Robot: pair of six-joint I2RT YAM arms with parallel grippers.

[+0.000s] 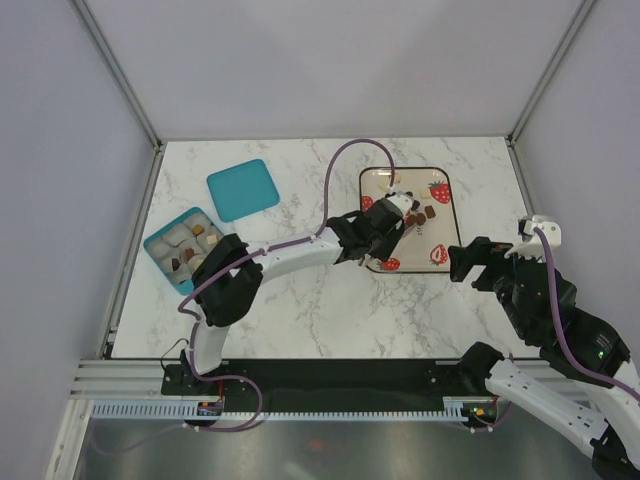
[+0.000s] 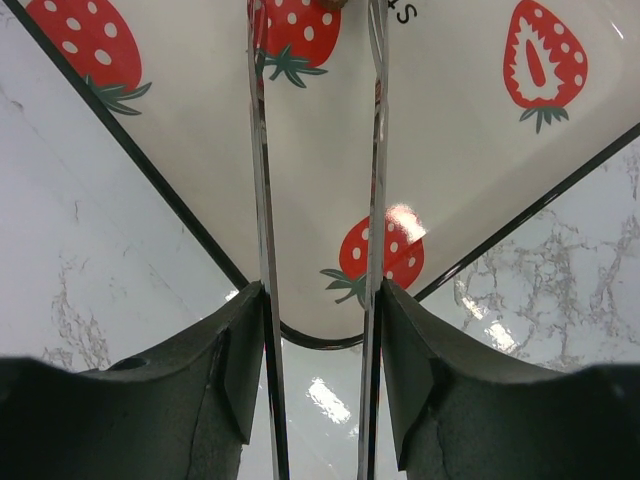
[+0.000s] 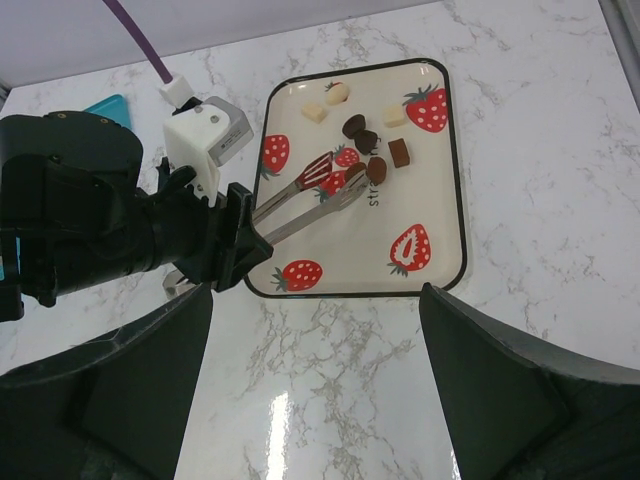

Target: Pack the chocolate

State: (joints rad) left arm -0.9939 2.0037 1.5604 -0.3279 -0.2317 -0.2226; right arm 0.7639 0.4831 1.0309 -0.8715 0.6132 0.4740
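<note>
My left gripper [image 1: 375, 236] is shut on the silver tongs [image 3: 310, 205], one finger against each tong arm [image 2: 262, 200]. The tong tips reach over the strawberry-print tray [image 3: 440, 200], right at a mid-brown chocolate [image 3: 376, 169]; I cannot tell whether they pinch it. Other chocolates lie loose on the tray: a dark heart [image 3: 353, 127], a brown square [image 3: 399, 153] and cream pieces [image 3: 314, 112]. The teal box [image 1: 186, 245] at the left holds several pieces. My right gripper [image 3: 315, 370] is open and empty over the marble, near the tray's front right corner [image 1: 462, 262].
The teal lid [image 1: 243, 189] lies flat behind the box. The left arm stretches from the box side across the table to the tray [image 1: 440, 225]. Grey walls close in the table at the back and both sides.
</note>
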